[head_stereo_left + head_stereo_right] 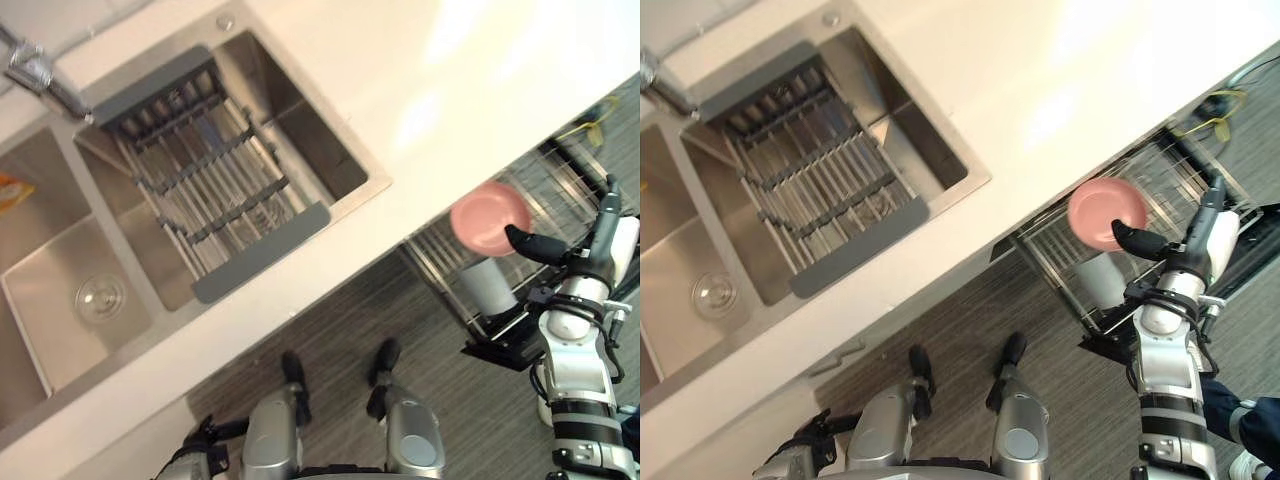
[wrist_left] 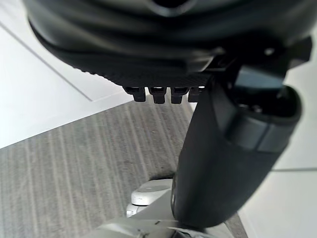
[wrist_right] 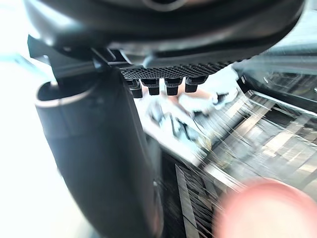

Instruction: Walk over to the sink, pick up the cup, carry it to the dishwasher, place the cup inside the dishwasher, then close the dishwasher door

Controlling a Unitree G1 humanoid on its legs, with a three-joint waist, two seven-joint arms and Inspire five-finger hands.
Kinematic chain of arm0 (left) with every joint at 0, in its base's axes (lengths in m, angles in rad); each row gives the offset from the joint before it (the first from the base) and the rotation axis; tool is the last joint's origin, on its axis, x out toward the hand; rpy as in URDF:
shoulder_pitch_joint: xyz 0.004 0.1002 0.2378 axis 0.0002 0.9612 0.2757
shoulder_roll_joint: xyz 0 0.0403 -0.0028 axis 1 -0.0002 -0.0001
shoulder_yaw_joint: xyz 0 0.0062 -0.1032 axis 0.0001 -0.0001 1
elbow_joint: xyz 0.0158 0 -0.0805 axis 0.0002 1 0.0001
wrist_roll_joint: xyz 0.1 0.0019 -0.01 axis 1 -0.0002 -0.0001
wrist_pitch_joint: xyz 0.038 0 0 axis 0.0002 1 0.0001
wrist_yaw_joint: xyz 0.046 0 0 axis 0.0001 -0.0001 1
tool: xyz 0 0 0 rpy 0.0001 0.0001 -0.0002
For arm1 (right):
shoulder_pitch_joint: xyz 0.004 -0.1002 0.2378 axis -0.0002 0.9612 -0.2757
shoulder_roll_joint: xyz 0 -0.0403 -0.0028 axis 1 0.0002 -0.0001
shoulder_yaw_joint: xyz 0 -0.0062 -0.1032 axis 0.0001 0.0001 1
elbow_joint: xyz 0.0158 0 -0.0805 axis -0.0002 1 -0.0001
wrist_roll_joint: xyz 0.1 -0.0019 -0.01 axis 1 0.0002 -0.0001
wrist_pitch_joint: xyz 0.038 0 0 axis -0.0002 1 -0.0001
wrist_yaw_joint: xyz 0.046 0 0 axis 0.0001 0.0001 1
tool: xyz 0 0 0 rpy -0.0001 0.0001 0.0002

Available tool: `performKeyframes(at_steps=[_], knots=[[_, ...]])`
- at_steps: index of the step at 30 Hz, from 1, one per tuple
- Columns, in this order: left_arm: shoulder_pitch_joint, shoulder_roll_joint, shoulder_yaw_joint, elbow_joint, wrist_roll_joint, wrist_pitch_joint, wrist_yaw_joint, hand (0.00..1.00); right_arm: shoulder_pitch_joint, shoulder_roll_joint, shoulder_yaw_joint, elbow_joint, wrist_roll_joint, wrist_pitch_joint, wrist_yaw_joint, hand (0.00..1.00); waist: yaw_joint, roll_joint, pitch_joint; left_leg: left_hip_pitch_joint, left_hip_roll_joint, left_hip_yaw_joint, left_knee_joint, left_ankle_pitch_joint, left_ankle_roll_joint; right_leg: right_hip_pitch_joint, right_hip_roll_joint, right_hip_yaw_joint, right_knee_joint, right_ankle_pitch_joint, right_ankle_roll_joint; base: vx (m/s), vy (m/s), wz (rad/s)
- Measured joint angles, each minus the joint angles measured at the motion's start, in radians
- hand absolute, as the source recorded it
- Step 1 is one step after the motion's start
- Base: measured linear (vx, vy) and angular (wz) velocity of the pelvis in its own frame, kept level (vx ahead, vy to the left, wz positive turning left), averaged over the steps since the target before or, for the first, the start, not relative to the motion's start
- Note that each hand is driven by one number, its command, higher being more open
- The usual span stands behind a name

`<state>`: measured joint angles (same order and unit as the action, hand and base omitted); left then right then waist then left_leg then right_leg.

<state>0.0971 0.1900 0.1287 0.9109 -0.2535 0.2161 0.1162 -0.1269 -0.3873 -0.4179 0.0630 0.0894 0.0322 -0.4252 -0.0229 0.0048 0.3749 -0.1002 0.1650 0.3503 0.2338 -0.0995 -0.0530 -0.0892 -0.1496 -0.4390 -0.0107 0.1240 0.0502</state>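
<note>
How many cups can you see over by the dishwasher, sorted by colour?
white cup: 1
Total: 1

You have bright, even light — glare blooms on the glossy white countertop point(image 1: 450, 90). The brushed steel sink basin point(image 1: 60, 270) gleams; shadows are soft.

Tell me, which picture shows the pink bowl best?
The left eye view: the pink bowl shows nearly whole and round over the dishwasher rack, beside the right hand. The right eye view shows it similarly; the right wrist view, just part of it.
</note>
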Motion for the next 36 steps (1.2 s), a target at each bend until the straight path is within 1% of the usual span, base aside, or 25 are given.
performKeyframes(at_steps=[1,2,3,4,6,7,8,9,10,11,13,14,16,18,20,21,24,25,28,31,32,34,36], knots=[[0.01,-0.004,0.0,0.0,-0.001,0.001,0.012,1.0,0.023,0.002,-0.058,0.013,0.073,-0.016,-0.005,1.0,-0.004,0.0,-0.022,0.013,0.016,0.004,0.027,-0.023,-0.005,0.029,0.015,0.003,-0.02,0.0,0.001,0.12,-0.005,-0.23],[0.011,-0.004,0.0,0.0,-0.001,0.001,0.015,1.0,0.027,0.002,-0.072,0.017,0.096,-0.021,-0.005,1.0,-0.006,0.0,-0.028,0.015,0.018,0.005,0.03,-0.025,-0.006,0.033,0.017,0.004,-0.024,0.001,0.001,0.08,0.008,-0.1],[0.017,-0.005,0.001,0.0,-0.007,0.001,0.023,1.0,0.044,0.002,-0.125,0.051,0.172,-0.041,0.005,1.0,-0.015,0.0,-0.051,0.02,0.025,0.006,0.039,-0.035,-0.012,0.047,0.023,0.002,-0.037,0.002,0.002,0.05,0.008,-0.03],[0.017,-0.006,0.001,0.0,-0.013,0.001,0.031,1.0,0.049,0.002,-0.155,0.077,0.22,-0.05,0.017,1.0,-0.02,-0.001,-0.059,0.026,0.028,0.006,0.043,-0.038,-0.016,0.059,0.023,0.001,-0.045,0.002,0.003,0.08,0.048,-0.03],[0.019,-0.024,0.001,0.0,-0.023,0.004,0.043,1.0,0.077,0.004,-0.28,0.211,0.446,-0.075,0.111,1.0,-0.026,-0.001,-0.11,0.056,0.034,0.011,0.052,-0.044,-0.024,0.101,0.029,0.0,-0.067,0.002,0.003,0.08,0.053,-0.04],[0.018,-0.031,0.009,0.008,-0.03,0.016,0.053,1.0,0.089,0.007,-0.299,0.242,0.489,-0.078,0.134,1.0,-0.027,0.001,-0.122,0.062,0.036,0.013,0.052,-0.046,-0.028,0.108,0.032,0.001,-0.072,0.002,0.003,0.05,0.031,-0.08],[0.024,-0.045,0.027,0.026,-0.041,0.013,0.054,1.0,0.114,0.026,-0.323,0.289,0.548,-0.083,0.185,1.0,-0.031,0.007,-0.14,0.073,0.04,0.017,0.05,-0.05,-0.032,0.115,0.036,0.0,-0.073,0.001,0.004,0.02,0.042,-0.07],[0.024,-0.051,0.031,0.031,-0.041,0.01,0.055,1.0,0.135,0.054,-0.335,0.331,0.585,-0.091,0.231,1.0,-0.041,0.009,-0.143,0.081,0.042,0.018,0.046,-0.051,-0.033,0.123,0.037,0.0,-0.073,0.0,0.004,-0.01,0.043,-0.04],[0.024,-0.054,0.031,0.033,-0.041,0.01,0.056,1.0,0.144,0.071,-0.336,0.352,0.601,-0.091,0.256,1.0,-0.046,0.011,-0.144,0.083,0.043,0.018,0.043,-0.051,-0.033,0.125,0.038,-0.002,-0.073,-0.001,0.004,-0.08,0.051,0.02],[0.023,-0.058,0.029,0.034,-0.04,0.008,0.057,1.0,0.161,0.12,-0.333,0.401,0.646,-0.092,0.307,1.0,-0.05,0.016,-0.15,0.086,0.043,0.02,0.028,-0.051,-0.034,0.124,0.039,-0.004,-0.076,-0.002,0.003,-0.1,0.041,0.04],[0.023,-0.06,0.026,0.035,-0.04,0.007,0.057,1.0,0.178,0.174,-0.317,0.443,0.703,-0.092,0.35,1.0,-0.049,0.021,-0.158,0.085,0.042,0.022,0.022,-0.048,-0.039,0.124,0.039,-0.007,-0.079,-0.009,0.003,-0.09,0.028,0.03],[0.023,-0.064,0.026,0.042,-0.04,0.007,0.057,1.0,0.185,0.216,-0.297,0.472,0.737,-0.091,0.378,1.0,-0.047,0.027,-0.164,0.086,0.041,0.022,0.013,-0.043,-0.04,0.124,0.038,-0.013,-0.079,-0.008,0.002,-0.08,0.019,0.09],[0.023,-0.071,0.026,0.052,-0.04,0.002,0.057,1.0,0.195,0.258,-0.235,0.511,0.78,-0.092,0.405,1.0,-0.042,0.039,-0.173,0.087,0.036,0.017,-0.008,-0.034,-0.045,0.124,0.035,-0.034,-0.079,-0.008,0.001,-0.05,0.016,0.17],[0.023,-0.082,0.026,0.066,-0.04,-0.006,0.057,1.0,0.197,0.3,-0.149,0.543,0.808,-0.094,0.425,1.0,-0.03,0.057,-0.184,0.091,0.031,0.017,-0.055,0.001,-0.048,0.123,0.029,-0.064,-0.079,-0.007,0.002,0.0,0.012,0.35],[0.025,-0.087,0.026,0.066,-0.04,-0.014,0.057,1.0,0.209,0.311,-0.135,0.556,0.82,-0.121,0.422,1.0,-0.017,0.06,-0.187,0.092,0.029,0.016,-0.083,0.027,-0.053,0.124,0.026,-0.087,-0.078,-0.008,0.001,0.02,0.023,0.42],[0.03,-0.088,0.031,0.067,-0.041,-0.025,0.057,1.0,0.211,0.316,-0.113,0.56,0.825,-0.138,0.422,1.0,-0.014,0.06,-0.187,0.092,0.028,0.014,-0.108,0.054,-0.055,0.126,0.025,-0.109,-0.075,-0.006,-0.005,0.04,0.033,0.41],[0.031,-0.091,0.031,0.068,-0.039,-0.036,0.057,1.0,0.21,0.306,-0.078,0.581,0.832,-0.172,0.421,1.0,-0.001,0.06,-0.187,0.096,0.023,0.0,-0.126,0.072,-0.052,0.133,0.024,-0.126,-0.074,-0.006,-0.005,0.04,0.032,0.26],[0.032,-0.092,0.031,0.072,-0.039,-0.046,0.056,1.0,0.207,0.296,-0.05,0.599,0.834,-0.182,0.421,1.0,0.009,0.061,-0.187,0.097,0.022,-0.016,-0.126,0.077,-0.054,0.143,0.023,-0.144,-0.074,-0.007,-0.004,0.03,0.032,0.25],[0.035,-0.094,0.03,0.075,-0.038,-0.058,0.051,1.0,0.204,0.294,-0.023,0.605,0.858,-0.191,0.421,1.0,0.013,0.061,-0.187,0.094,0.017,-0.04,-0.134,0.087,-0.054,0.152,0.021,-0.167,-0.074,-0.011,-0.004,0.01,0.032,0.27],[0.038,-0.095,0.03,0.074,-0.02,-0.076,0.044,1.0,0.175,0.287,-0.006,0.621,0.925,-0.201,0.422,1.0,0.03,0.064,-0.186,0.092,0.009,-0.064,-0.152,0.107,-0.054,0.16,0.017,-0.194,-0.075,-0.012,-0.003,-0.02,0.035,0.28],[0.039,-0.095,0.03,0.074,-0.02,-0.082,0.036,1.0,0.165,0.286,-0.003,0.621,0.95,-0.201,0.422,1.0,0.038,0.067,-0.186,0.091,0.008,-0.074,-0.157,0.112,-0.054,0.163,0.017,-0.203,-0.076,-0.014,-0.003,-0.04,0.032,0.3],[0.041,-0.095,0.03,0.074,-0.018,-0.085,0.029,1.0,0.147,0.283,0.011,0.621,0.968,-0.2,0.427,1.0,0.039,0.076,-0.186,0.085,0.005,-0.098,-0.158,0.115,-0.056,0.172,0.017,-0.225,-0.078,-0.022,0.003,-0.04,0.03,0.3],[0.043,-0.096,0.031,0.074,0.001,-0.095,0.027,1.0,0.119,0.27,0.015,0.621,1.004,-0.186,0.427,1.0,0.049,0.088,-0.185,0.076,0.003,-0.113,-0.158,0.117,-0.062,0.173,0.018,-0.24,-0.077,-0.023,0.002,-0.02,0.021,0.2]])
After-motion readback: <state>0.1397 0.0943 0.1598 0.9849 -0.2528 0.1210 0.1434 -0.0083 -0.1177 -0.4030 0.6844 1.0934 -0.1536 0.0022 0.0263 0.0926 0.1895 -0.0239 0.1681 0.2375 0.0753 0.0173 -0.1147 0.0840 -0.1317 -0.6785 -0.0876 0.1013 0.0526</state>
